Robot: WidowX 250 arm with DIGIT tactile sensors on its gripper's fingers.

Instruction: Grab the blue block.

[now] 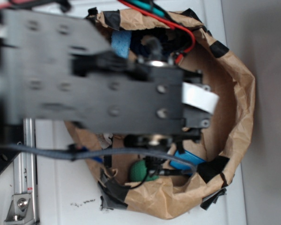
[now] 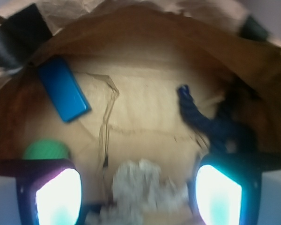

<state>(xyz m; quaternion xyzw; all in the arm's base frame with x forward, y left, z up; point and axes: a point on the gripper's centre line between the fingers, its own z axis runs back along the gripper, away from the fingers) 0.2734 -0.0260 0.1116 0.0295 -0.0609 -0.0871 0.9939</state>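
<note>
The blue block (image 2: 63, 94) lies flat on the floor of the brown paper bag, upper left in the wrist view; from outside it peeks out (image 1: 187, 161) under the arm near the bag's lower rim. My gripper (image 2: 138, 197) hangs above the bag floor, jaws wide apart, with its two glowing pads (image 2: 58, 197) at the bottom corners. Nothing is held; a crumpled grey-white wad (image 2: 143, 187) lies on the floor between the pads. The block sits ahead and to the left of the gripper, well apart from it.
A green ball (image 2: 46, 150) sits just beyond the left pad, seen also as (image 1: 143, 171). A navy rope (image 2: 201, 117) lies right. A pale-blue sponge (image 1: 122, 43) rests at the bag's top. Paper bag walls (image 1: 239, 108) with black tape ring everything.
</note>
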